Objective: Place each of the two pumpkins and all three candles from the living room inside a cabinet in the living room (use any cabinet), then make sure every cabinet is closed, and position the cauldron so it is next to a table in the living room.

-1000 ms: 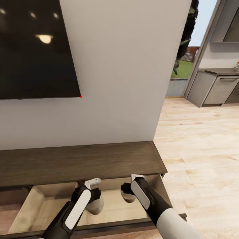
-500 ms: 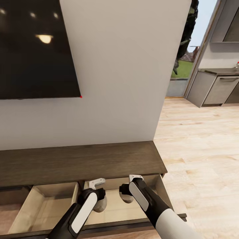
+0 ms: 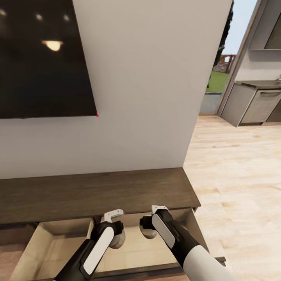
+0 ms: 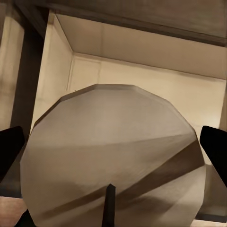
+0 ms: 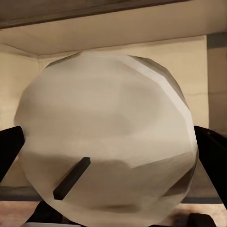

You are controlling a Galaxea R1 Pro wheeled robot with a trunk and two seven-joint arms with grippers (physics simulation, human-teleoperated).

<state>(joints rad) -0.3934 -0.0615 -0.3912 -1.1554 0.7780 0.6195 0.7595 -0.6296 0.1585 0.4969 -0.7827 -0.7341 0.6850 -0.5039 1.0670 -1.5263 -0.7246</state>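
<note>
Both arms reach into the open drawer at the right end of the cabinet [image 3: 97,193], below its front edge. Left hand [image 3: 117,239] clamped on a candle [image 4: 113,161], grey-tan, wick visible, fingertips [image 4: 9,151] at both its sides, held over the drawer's pale floor near the divider. Right hand [image 3: 149,232] clamped on a second candle [image 5: 106,151], paler, just beside the first, nearer the drawer's right wall. TV [image 3: 43,58] on the wall above; kitchen units [image 3: 253,103] far right across the wood floor [image 3: 234,175].

White wall [image 3: 148,78], dark screen [image 3: 43,58], pale wood floor [image 3: 238,171].
</note>
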